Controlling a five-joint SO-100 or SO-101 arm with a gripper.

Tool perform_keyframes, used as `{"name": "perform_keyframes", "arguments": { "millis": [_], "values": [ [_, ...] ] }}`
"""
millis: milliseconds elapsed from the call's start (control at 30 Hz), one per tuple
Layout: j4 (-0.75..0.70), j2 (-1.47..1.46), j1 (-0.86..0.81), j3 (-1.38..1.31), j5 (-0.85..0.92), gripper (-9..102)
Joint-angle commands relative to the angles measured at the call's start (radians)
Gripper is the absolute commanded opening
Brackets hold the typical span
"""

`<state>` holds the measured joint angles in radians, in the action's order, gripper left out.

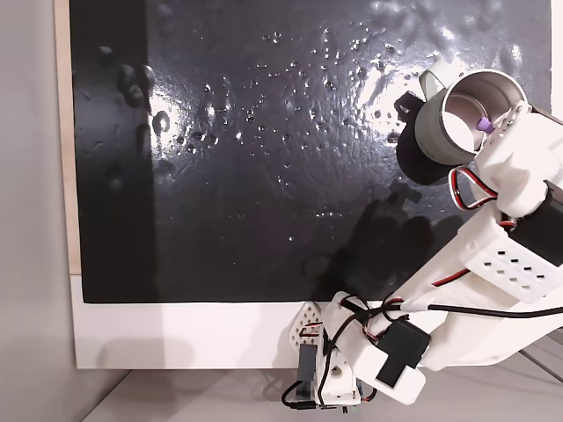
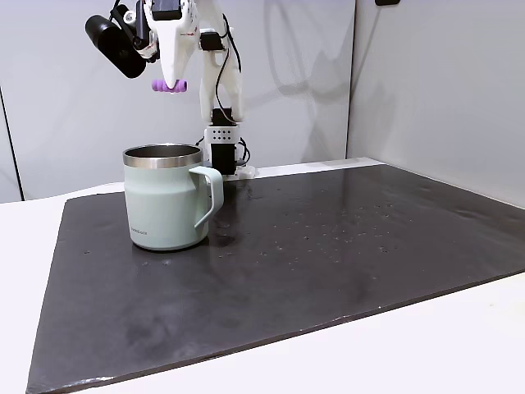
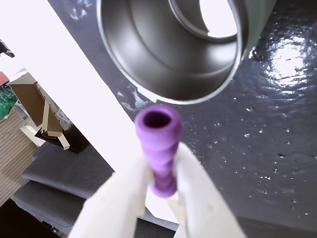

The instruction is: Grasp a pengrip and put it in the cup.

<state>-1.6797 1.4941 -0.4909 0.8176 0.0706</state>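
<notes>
pengrip [image 3: 159, 148] — blurred, base hidden by pincer [image 3: 163, 186] | cup [image 3: 173, 54] — top cut off

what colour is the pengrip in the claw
Purple; the pengrip shows best in the wrist view.

A glossy black mat [image 2: 328, 271] covers a white table [image 2: 459, 345], catching bright glare. Plain pale grey walls [image 2: 435, 82] stand behind, meeting at a corner. In the wrist view, a grey cushioned seat [image 3: 54, 173] and wooden floor [image 3: 10, 148] lie below the table edge.

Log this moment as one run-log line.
phase: carry | gripper: shut on pengrip | position: raised above cup | cup: upright on mat, looks empty | release: pending
</notes>
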Motion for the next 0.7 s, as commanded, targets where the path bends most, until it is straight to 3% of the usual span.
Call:
{"name": "perform_keyframes", "arguments": {
  "millis": [0, 67, 133, 667],
  "values": [
    [-0.002, 0.008, -0.009, -0.064, 0.006, 8],
    [-0.002, 0.017, -0.009, -0.064, -0.021, 30],
    [-0.002, 0.026, -0.006, -0.066, -0.026, 37],
    [-0.002, 0.130, 0.041, 0.034, -0.046, 36]
  ]
}}
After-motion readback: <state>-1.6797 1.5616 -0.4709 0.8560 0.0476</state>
